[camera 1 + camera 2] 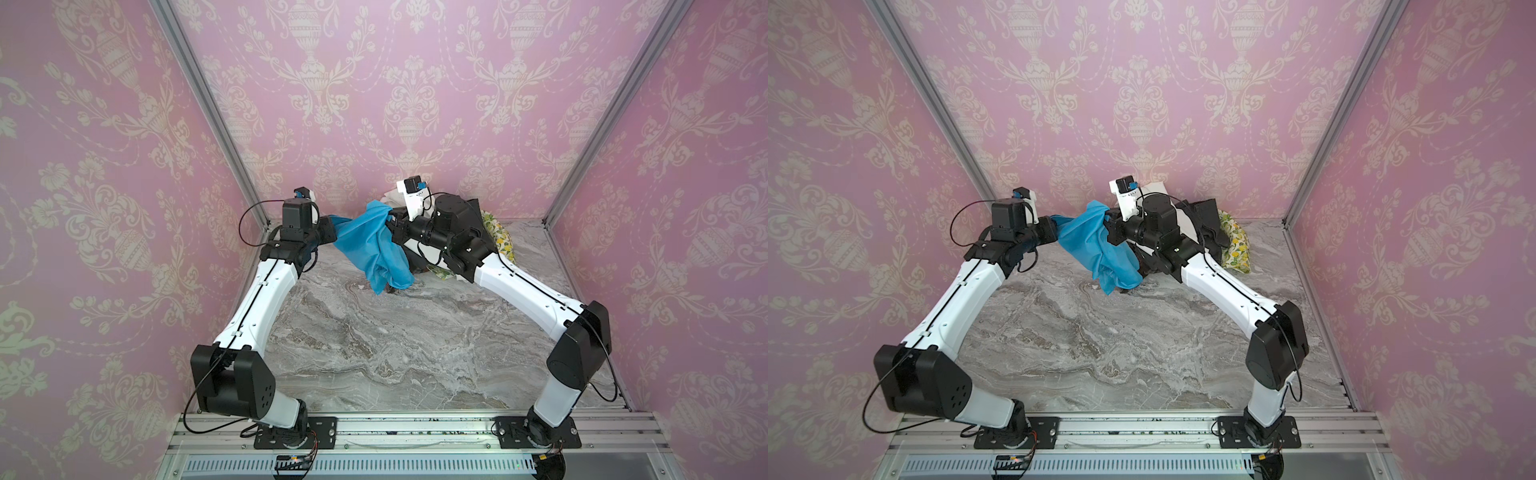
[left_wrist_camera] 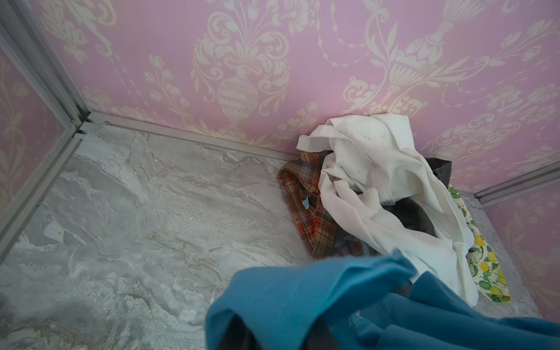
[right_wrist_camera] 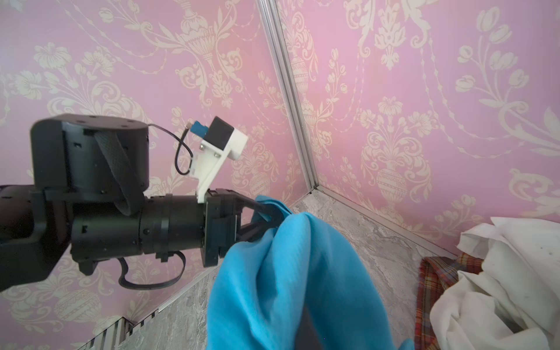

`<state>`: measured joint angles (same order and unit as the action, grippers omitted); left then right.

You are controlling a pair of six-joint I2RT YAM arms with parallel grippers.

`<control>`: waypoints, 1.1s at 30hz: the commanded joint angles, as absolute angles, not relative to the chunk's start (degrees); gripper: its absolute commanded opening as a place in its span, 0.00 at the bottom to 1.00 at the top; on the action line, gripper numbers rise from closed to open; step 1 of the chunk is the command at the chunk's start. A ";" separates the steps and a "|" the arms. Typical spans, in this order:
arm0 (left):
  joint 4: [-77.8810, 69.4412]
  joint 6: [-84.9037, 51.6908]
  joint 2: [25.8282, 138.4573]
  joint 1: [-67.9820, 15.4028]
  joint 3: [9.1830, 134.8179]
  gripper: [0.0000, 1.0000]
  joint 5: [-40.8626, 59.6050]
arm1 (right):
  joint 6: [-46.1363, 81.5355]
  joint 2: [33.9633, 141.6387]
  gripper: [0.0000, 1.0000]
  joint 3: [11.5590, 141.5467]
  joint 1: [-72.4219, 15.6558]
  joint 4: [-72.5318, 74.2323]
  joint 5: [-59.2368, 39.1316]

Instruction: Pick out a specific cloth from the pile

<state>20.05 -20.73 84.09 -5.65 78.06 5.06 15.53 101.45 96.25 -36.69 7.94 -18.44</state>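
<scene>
My right gripper point(image 1: 391, 224) pinches the turquoise cloth point(image 1: 370, 249) by an upper edge at frame centre, while my left gripper point(image 1: 335, 227) sits buried in its folds, grip unclear, above the bare marble table point(image 1: 374, 353).

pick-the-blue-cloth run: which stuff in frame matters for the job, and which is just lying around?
In the job:
- the cloth, hanging between the grippers
- right gripper, shut on it
- left gripper, tips buried in it
- the pile

Just lying about:
- in the pile: white cloth, plaid cloth, dark grey cloth, lemon-print cloth
- marble table
</scene>
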 commanded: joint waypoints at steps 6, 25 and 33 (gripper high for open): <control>22.00 -21.85 73.31 -5.45 62.71 1.00 10.49 | 17.12 107.61 0.00 105.32 -37.18 0.04 -17.96; -12.66 -23.12 58.18 -12.47 36.71 0.99 15.25 | 18.32 114.96 0.00 116.70 -37.16 -14.52 -13.10; -30.66 -13.70 71.36 -17.56 39.62 0.99 13.07 | 21.09 113.51 0.00 117.08 -37.24 -15.27 -15.20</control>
<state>-19.99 -18.98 69.38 -17.45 37.71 14.70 19.25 115.37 115.26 -36.95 -15.16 -13.82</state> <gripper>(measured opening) 0.994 0.047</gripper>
